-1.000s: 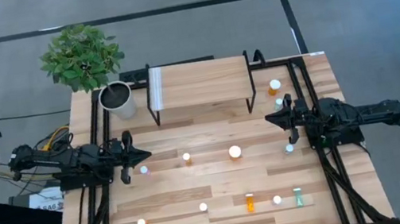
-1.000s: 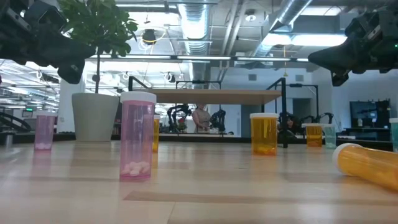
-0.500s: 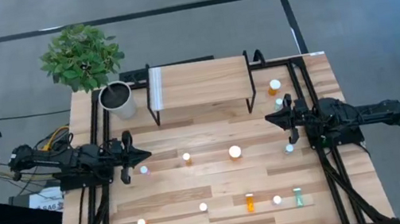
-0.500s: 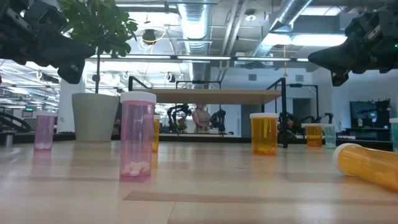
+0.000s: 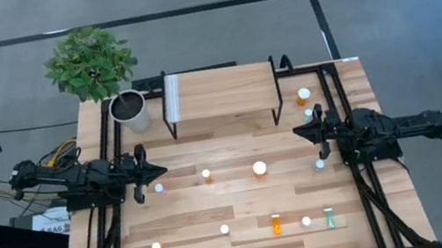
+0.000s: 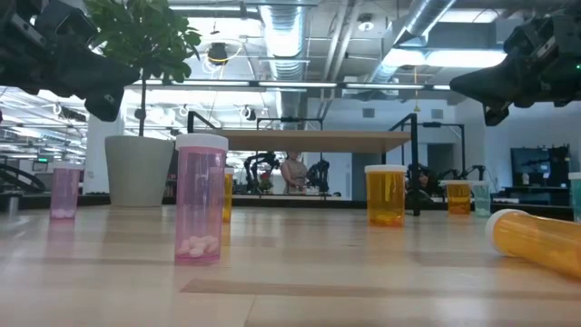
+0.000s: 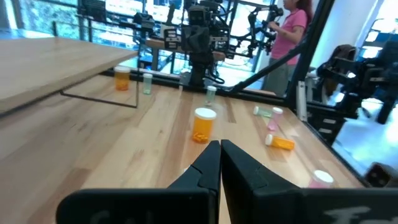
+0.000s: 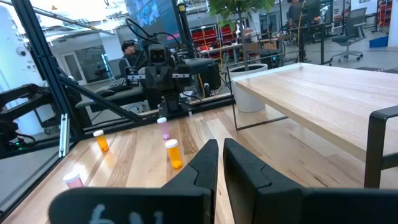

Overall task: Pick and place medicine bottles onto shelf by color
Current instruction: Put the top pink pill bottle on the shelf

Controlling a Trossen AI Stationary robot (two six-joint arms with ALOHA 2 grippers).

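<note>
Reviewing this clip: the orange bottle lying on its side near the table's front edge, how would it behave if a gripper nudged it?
The orange bottle lies on its round side, so it would probably roll. It looks near-empty, likely light and easily sent skidding.

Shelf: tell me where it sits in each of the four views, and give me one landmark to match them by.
High view: the shelf is at top centre, by the table's far edge.
Low view: centre, in the middle distance.
Left wrist view: along the left side.
Right wrist view: on the right.
Landmark: the plant pot beside it, seen in all but the left wrist view.
</note>
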